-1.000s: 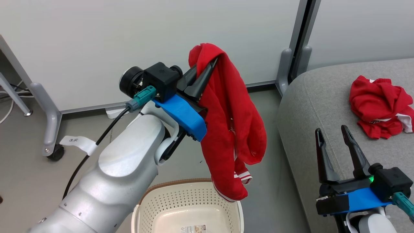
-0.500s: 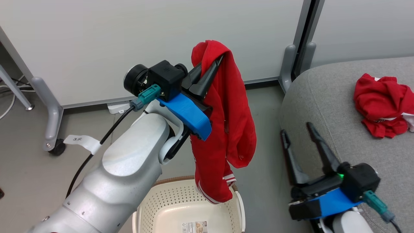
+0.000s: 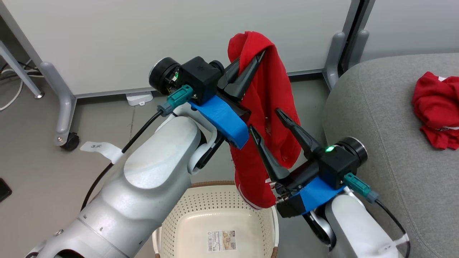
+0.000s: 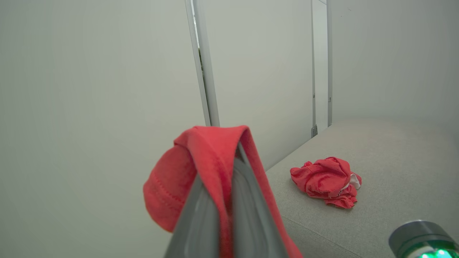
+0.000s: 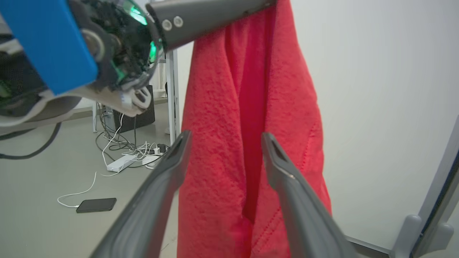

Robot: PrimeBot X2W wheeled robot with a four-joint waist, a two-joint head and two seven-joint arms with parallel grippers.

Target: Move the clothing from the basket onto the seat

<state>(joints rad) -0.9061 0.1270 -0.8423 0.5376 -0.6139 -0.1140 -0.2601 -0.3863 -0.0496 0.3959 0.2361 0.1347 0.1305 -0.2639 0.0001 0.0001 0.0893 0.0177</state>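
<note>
My left gripper [image 3: 260, 55] is shut on one piece of the clothing, a red garment [image 3: 272, 93] with white stripes at its hem. It hangs over the basket [image 3: 215, 193], a cream perforated one with a brown rim and a label in its base. My right gripper [image 3: 264, 120] is open, with its fingers in front of the hanging fabric [image 5: 251, 89]. In the right wrist view the right gripper's open fingers are in front of the cloth without pinching it. A second crumpled red garment [image 3: 435, 104] lies on the grey seat [image 3: 376, 107]. The left wrist view shows my left gripper [image 4: 222, 168], the held fabric [image 4: 200, 150], the lying garment [image 4: 324, 181] and the seat [image 4: 394, 161].
White partition panels on grey feet with a caster [image 3: 71, 141] stand behind the basket. On the floor to the left are a dark phone [image 5: 96, 205], a power strip [image 5: 125, 163] and loose cables. The seat's rounded edge is just right of the basket.
My right gripper has swung left from the seat's front edge to the hanging garment, still open. The left gripper keeps hold of the garment. The head camera has shifted.
</note>
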